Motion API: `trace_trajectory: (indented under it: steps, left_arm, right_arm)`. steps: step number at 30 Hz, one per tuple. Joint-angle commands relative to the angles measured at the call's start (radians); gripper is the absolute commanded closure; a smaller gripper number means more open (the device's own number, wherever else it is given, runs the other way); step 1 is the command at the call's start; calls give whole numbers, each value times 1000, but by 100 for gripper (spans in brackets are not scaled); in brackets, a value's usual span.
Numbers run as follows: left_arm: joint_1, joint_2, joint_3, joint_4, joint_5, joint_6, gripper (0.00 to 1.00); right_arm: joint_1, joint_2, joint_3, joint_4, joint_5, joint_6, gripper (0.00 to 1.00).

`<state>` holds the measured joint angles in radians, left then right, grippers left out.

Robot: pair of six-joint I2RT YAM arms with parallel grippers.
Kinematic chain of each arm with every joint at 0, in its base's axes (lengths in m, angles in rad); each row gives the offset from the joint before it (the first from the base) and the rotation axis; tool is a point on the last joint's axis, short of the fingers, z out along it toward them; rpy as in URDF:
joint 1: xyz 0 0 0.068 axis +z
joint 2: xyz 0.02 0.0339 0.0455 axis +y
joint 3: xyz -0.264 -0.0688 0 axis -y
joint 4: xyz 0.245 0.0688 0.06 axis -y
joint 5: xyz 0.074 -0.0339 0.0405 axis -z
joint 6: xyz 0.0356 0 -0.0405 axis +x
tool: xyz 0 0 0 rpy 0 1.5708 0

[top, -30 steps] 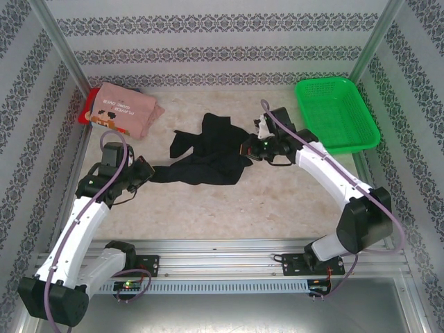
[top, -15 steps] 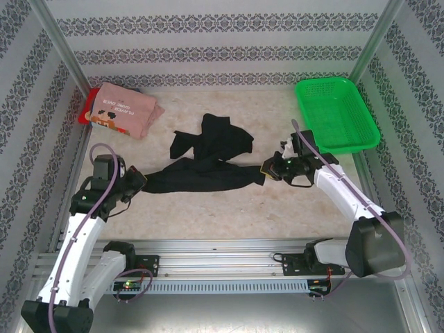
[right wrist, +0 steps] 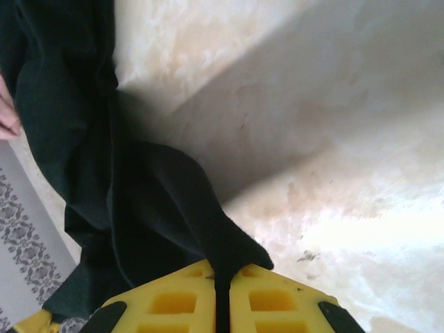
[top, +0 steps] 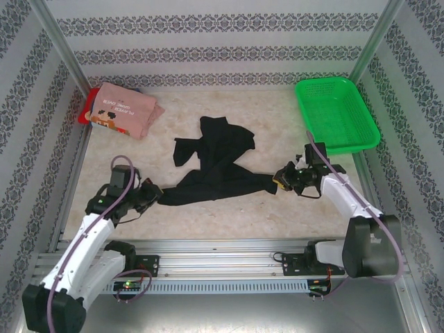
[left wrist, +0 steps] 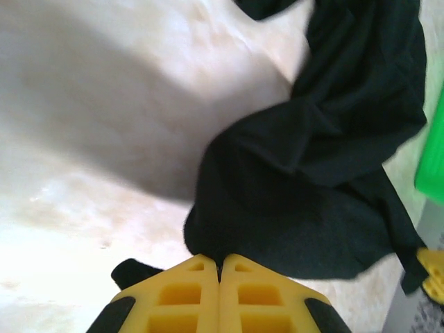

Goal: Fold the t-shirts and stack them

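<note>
A black t-shirt (top: 215, 163) lies crumpled in the middle of the table, its near edge stretched into a band between my two grippers. My left gripper (top: 154, 193) is shut on the band's left end (left wrist: 229, 236), the yellow fingers (left wrist: 187, 291) pressed together on the cloth. My right gripper (top: 277, 182) is shut on the right end (right wrist: 229, 250), with cloth showing in the narrow slit between its fingers (right wrist: 277, 298). A folded pink t-shirt (top: 125, 109) with white lettering rests on a red t-shirt (top: 88, 107) at the back left.
A green mesh basket (top: 336, 114) stands at the back right, near my right arm. Patterned walls close in the table on three sides. A metal rail (top: 222, 250) runs along the near edge. Bare marble tabletop (top: 229, 215) lies in front of the black shirt.
Both grippers have pulled the black shirt's edge toward the near side, the right one moving right and the left one shifting right too. The shirt's near edge is now drawn out.
</note>
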<state>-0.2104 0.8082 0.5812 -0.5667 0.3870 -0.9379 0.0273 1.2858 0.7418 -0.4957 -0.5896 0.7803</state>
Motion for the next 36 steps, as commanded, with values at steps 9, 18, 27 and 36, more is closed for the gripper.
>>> trace_trajectory:
  steps: [9,18,27,36]
  left_arm:
    - [-316,255,32,409,71,-130,100]
    - [-471,601,128,890,385,-195,54]
    - [-379,536,305,547,343,46,37]
    - [-53,583,402,163,142,178,34]
  right_arm:
    - [-118,194,305,-144,87,-249,87]
    - [-199,387,530,-219,138,-368,69]
    - [-185,206,545,-255,86,-361,37]
    - [347,-55,241,-271,82,-188,34]
